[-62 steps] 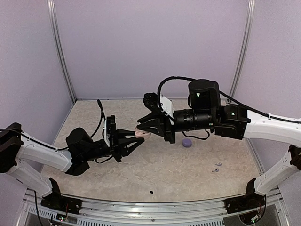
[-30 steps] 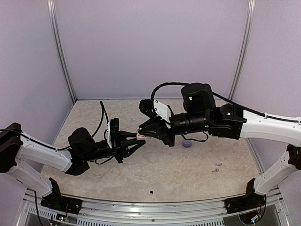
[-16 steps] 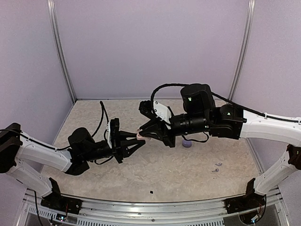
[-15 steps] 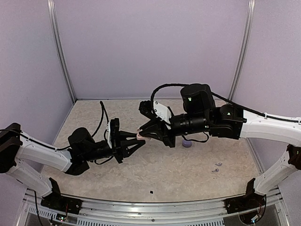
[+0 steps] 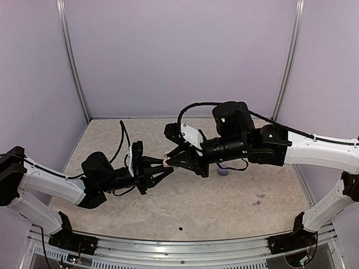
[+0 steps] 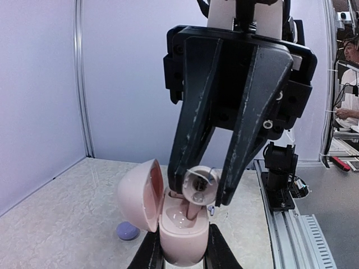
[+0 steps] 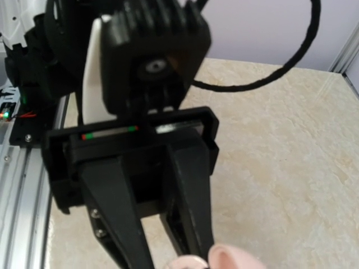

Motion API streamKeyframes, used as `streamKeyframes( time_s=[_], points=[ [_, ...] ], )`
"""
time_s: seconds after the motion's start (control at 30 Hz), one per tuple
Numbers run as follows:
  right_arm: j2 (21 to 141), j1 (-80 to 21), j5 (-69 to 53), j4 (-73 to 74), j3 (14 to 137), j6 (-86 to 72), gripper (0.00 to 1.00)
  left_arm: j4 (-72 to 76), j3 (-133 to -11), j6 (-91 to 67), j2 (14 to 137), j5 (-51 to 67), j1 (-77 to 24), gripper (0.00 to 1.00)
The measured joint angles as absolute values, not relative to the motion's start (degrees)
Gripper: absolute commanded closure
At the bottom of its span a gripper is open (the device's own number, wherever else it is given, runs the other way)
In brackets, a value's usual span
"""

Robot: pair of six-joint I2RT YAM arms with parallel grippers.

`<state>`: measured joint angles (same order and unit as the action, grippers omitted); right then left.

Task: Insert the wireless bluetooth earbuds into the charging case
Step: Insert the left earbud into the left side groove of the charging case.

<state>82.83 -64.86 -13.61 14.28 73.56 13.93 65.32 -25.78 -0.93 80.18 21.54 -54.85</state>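
Observation:
A pink charging case (image 6: 182, 238) stands upright with its lid (image 6: 139, 193) swung open to the left. My left gripper (image 6: 182, 242) is shut on its lower half. My right gripper (image 6: 198, 193) comes down from above, shut on a pale pink earbud (image 6: 200, 184). The earbud's stem reaches down into the case's well. In the top view the two grippers meet over the table's middle, left gripper (image 5: 161, 168) and right gripper (image 5: 170, 161), with the case (image 5: 166, 163) between them. The right wrist view shows only the lid (image 7: 231, 259) at its bottom edge and my left gripper's black fingers (image 7: 188, 190).
A lilac pebble-like case (image 5: 223, 171) lies shut on the table behind the right arm, also in the left wrist view (image 6: 128, 230). Two tiny loose earbuds (image 5: 258, 199) lie at the right front. A small dark speck (image 5: 180, 228) sits near the front edge.
My right arm has shifted slightly left and down, bringing the earbud onto the open case. The left arm and the case have stayed put.

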Motion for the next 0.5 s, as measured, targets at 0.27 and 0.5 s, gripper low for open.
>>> streamKeyframes(
  time_s=[0.27, 0.5],
  points=[
    [83.9, -64.9, -12.9, 15.6, 74.3, 13.8, 0.72, 64.6, -25.8, -0.9, 80.2, 21.5, -54.8, 0.98],
    [83.9, -64.9, -12.3, 16.1, 74.5, 13.8, 0.62, 64.7, -25.8, -0.9, 80.2, 21.5, -54.8, 0.98]
  ],
)
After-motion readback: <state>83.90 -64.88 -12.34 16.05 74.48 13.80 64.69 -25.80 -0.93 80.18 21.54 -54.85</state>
